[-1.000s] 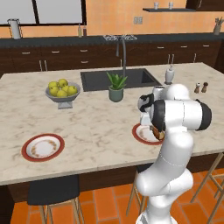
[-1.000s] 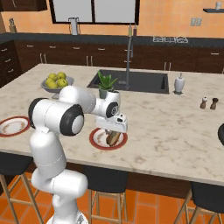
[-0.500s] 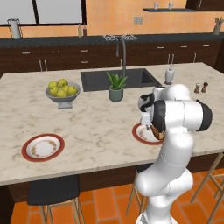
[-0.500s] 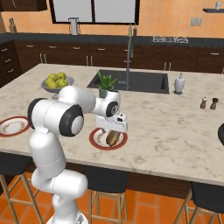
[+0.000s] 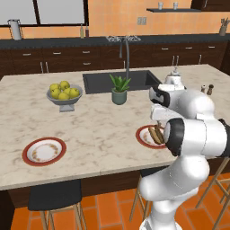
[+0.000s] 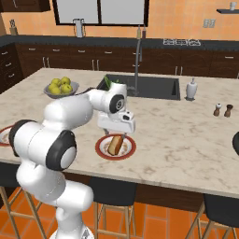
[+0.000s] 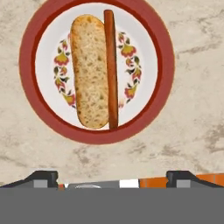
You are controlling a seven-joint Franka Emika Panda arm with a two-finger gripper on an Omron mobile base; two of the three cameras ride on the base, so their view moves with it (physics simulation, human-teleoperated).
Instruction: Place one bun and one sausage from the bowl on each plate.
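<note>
Bun (image 7: 90, 72) and sausage (image 7: 111, 68) lie side by side, touching along their length, on a red-rimmed plate (image 7: 162, 70) with a floral pattern; in the hand view the long pale bun sits to the left and the thin brown sausage to its right, both within the plate's white centre; the plate rests on a marble-patterned island counter (image 5: 99, 130) near its front edge. The gripper (image 7: 112, 177) hangs above this plate, its two dark fingertips (image 7: 41, 177) spread wide apart and holding nothing, clear of the food. In the right base view the same plate (image 6: 101, 149) lies just below the white hand, with the bun (image 6: 115, 144) on it. A second red-rimmed plate (image 5: 31, 159) lies well apart to the left on the counter, with no food on it. Farther back stands a pale grey footed bowl of yellow fruit (image 5: 64, 93); a small potted plant (image 5: 119, 88) stands beside the dark sink (image 5: 99, 83); a white soap dispenser (image 6: 191, 88) and two small shakers (image 6: 222, 110) stand toward the right. At the right edge of the right base view, a dark rounded shape (image 6: 235, 142) sits on the counter; it is too cut off to identify.
</note>
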